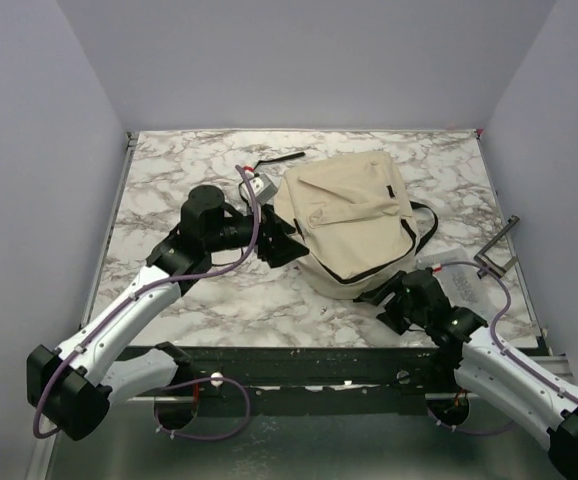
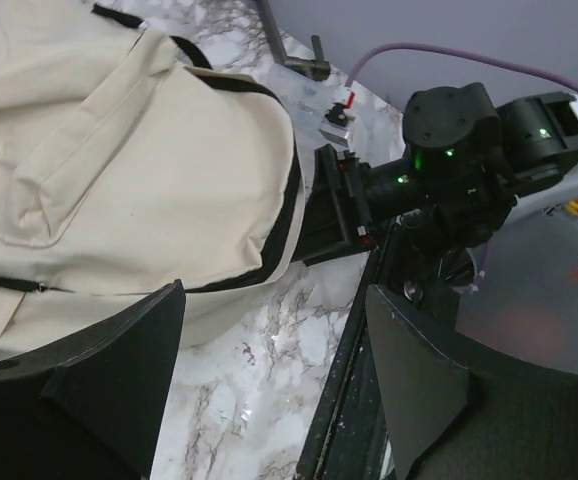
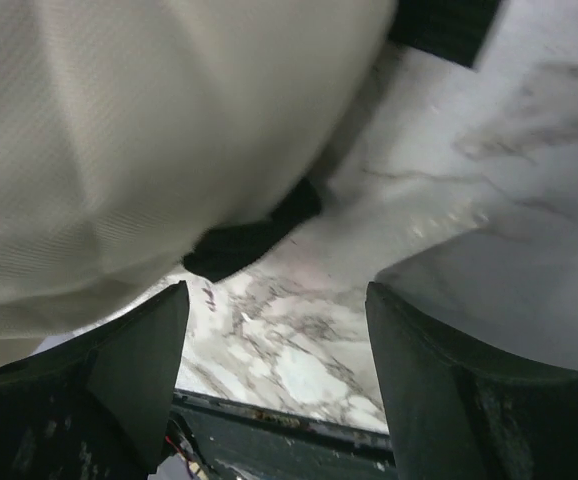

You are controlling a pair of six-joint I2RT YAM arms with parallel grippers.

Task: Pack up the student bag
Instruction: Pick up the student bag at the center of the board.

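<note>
Task's thing: the backpack lies flat in the middle of the marble table, with its cream front face up.
Long axis: in the overhead view it runs roughly from 12 o'clock to 6 o'clock, tipped a little toward 11 and 5. A black strap loops out at its 3 o'clock side.
Mouth of the bag: no open mouth shows. One dark zipper line crosses the fabric in the left wrist view, and it looks shut. I cannot tell which end holds the main opening.
Left gripper: it sits high above the backpack's 9 o'clock edge, about mid-length, pointing toward 3 o'clock. Its fingers stand apart with only marble and the bag's rim ahead of them, and nothing is clamped.
Right gripper: it sits at the backpack's 5 o'clock corner, pointing between 9 and 10 o'clock. Its fingers are spread too, with cream fabric and a black tab just beyond them, and they hold nothing.
Key relation: the backpack lies between the two grippers, at 3 o'clock of the left and 11 o'clock of the right.
Nearer arm: the right, low beside the fabric; the left is held well above the table.
Likely next need: a hold on the zipper or rim to open the backpack, probably with one arm steadying the fabric.
</note>
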